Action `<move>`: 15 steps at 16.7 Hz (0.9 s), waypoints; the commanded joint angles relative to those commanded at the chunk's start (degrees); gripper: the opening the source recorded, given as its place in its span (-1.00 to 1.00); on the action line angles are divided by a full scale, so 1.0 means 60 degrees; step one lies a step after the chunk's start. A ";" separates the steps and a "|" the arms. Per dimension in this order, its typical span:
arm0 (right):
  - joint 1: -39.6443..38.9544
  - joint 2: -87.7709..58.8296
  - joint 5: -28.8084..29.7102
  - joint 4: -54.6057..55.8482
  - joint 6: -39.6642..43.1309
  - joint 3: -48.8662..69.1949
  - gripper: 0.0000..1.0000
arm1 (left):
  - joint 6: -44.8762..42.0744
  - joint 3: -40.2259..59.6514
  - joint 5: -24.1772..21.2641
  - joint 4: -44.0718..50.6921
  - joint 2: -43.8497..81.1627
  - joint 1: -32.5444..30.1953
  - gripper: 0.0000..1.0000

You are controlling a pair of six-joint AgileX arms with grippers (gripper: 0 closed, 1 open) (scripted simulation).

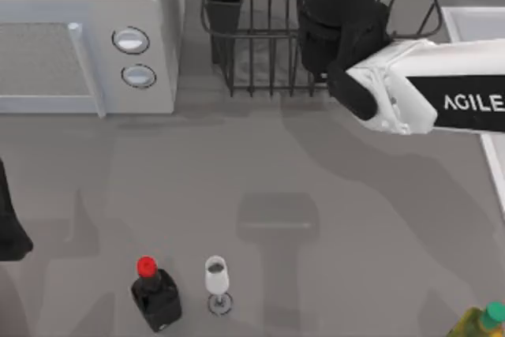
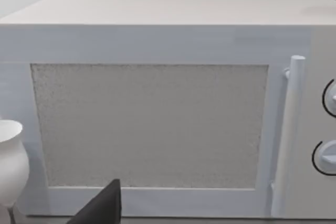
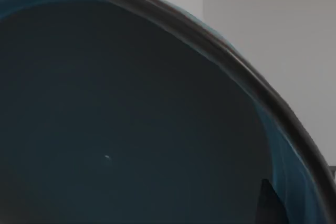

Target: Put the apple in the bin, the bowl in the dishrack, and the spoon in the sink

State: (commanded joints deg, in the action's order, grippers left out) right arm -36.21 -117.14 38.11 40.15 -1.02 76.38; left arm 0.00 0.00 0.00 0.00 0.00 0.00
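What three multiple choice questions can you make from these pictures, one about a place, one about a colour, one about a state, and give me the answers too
1. Where does the right arm reach in the top view?
A. Over the dishrack at the back of the table
B. Over the wine glass
C. In front of the microwave door

2. What colour is the cap of the black bottle?
A. Green
B. Red
C. White

3. How does the wine glass stand?
A. Lying on its side
B. Upside down
C. Upright on its foot

Answers: 1 A, the right arm stretches from the right edge to above the rack, and the right wrist view looks closely into the blue bowl. 2 B, the cap is bright red. 3 C, its cup sits above its round foot beside the bottle.
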 joint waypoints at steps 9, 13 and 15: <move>0.0000 0.0000 0.0000 0.0000 0.0000 0.0000 0.51 | 0.0000 0.0000 0.0000 0.0000 0.0000 0.0000 1.00; 0.0000 0.0000 0.0000 0.0000 0.0000 0.0000 1.00 | 0.0000 0.0000 0.0000 0.0000 0.0000 0.0000 1.00; 0.0000 0.0000 0.0000 0.0000 0.0000 0.0000 1.00 | 0.0000 0.0000 0.0000 0.0000 0.0000 0.0000 1.00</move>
State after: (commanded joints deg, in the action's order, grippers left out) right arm -36.21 -117.14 38.11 40.15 -1.02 76.38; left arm 0.00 0.00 0.00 0.00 0.00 0.00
